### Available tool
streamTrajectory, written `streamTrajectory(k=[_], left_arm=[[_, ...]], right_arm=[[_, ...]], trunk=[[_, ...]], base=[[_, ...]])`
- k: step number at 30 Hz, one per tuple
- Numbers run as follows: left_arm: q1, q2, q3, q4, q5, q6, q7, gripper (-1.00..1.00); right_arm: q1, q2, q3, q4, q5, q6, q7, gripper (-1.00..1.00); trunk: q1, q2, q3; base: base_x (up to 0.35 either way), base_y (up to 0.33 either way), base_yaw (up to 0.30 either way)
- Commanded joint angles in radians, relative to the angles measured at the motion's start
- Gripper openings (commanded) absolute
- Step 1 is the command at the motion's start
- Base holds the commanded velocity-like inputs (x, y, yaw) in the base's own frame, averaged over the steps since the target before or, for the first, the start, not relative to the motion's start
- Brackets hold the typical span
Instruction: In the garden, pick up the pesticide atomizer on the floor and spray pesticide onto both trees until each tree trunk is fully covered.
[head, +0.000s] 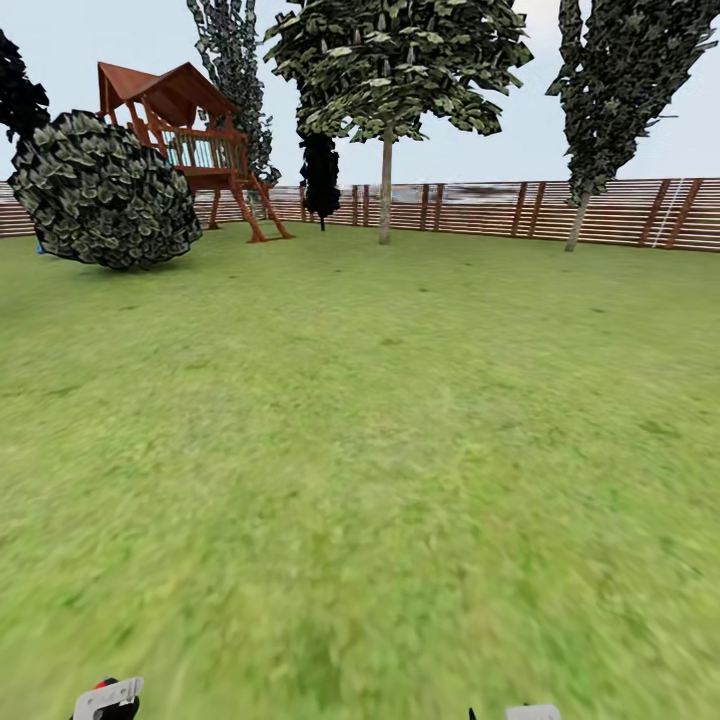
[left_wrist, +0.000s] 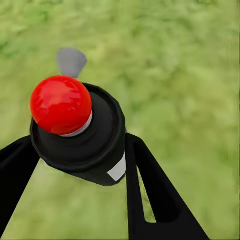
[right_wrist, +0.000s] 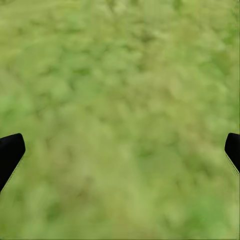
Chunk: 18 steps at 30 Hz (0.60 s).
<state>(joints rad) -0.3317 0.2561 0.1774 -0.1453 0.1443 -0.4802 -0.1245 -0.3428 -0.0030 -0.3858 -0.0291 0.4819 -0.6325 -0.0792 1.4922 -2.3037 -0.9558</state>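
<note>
In the left wrist view my left gripper (left_wrist: 80, 145) is shut on the pesticide atomizer (left_wrist: 87, 142), a black can with a red round cap (left_wrist: 61, 104) and a grey nozzle (left_wrist: 70, 61). It hangs over grass. The same gripper (head: 108, 700) and a bit of red cap peek in at the head view's lower edge. My right gripper (right_wrist: 122, 146) stands open over bare lawn, and its tip (head: 530, 712) also shows low in the head view. Far ahead by the fence stands a tree (head: 390, 60) with a pale straight trunk (head: 385, 190). Another tree (head: 600, 90) with a slim leaning trunk stands to its right.
Green lawn (head: 380, 430) stretches ahead to a brown slat fence (head: 500, 208). A round dark bush (head: 105, 190) and a wooden playhouse (head: 185, 140) stand at the far left. A small near-black tree (head: 320, 175) stands by the fence.
</note>
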Motion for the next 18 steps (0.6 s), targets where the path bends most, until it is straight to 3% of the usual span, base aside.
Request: streamTrajectory(k=[1,18], left_arm=[[-0.001,0.0,0.004,0.001,0.011,-0.001,-0.01,-1.0],[-0.001,0.0,0.004,0.003,0.011,0.0,-0.01,-1.0]], right_arm=[[-0.001,0.0,-0.002,0.002,0.011,-0.003,-0.008,1.0],[-0.001,0.0,-0.002,0.002,0.011,-0.003,-0.008,1.0]], trunk=[[0.0,0.0,-0.001],[0.0,0.0,-0.001]], base=[[0.338,0.0,0.0],[0.338,0.0,0.0]])
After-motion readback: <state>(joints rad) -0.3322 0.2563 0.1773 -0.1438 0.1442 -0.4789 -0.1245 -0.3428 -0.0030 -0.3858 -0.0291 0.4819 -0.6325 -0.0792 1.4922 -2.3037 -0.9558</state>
